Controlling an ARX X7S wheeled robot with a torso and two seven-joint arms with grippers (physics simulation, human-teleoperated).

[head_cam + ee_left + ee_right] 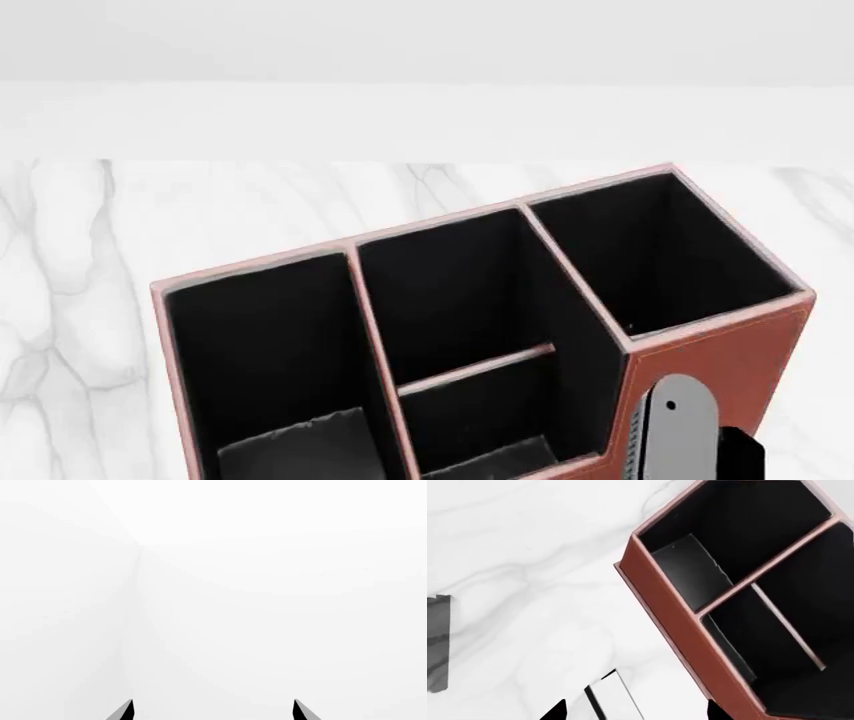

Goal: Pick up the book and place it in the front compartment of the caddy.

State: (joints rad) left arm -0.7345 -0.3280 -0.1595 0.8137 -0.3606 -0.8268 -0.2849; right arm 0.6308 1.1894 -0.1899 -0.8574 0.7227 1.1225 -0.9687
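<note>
Left gripper (213, 711): fingers spread wide, nothing between them. Its wrist view shows only blank white.

Right gripper (635, 711): 2 dark fingertips (557, 712) stand well apart at the frame edge. The book (614, 697) sits between them, showing as a white page block with 2 thin black cover lines. There is a visible gap on each side of it at the tips, so I cannot tell whether the fingers pinch it further back.

In the right wrist view the book is over the marble table (527, 555), outside the caddy (674, 615) and near its red-brown outer wall. It is not in any compartment.

In the head view the caddy stands upright on the table, all 4 black-lined compartments open to the camera. Its middle section is split by a low cross divider (475, 369). The front compartment (467, 425) is on the near side of that divider, with a dark floor showing.

Part of the right arm (671, 430), grey and black, sits against the caddy's near right wall at the stepped-down corner. The book is hidden in this view.

A grey marbled patch (437, 642) sits at the edge of the right wrist view; I cannot identify it.
</note>
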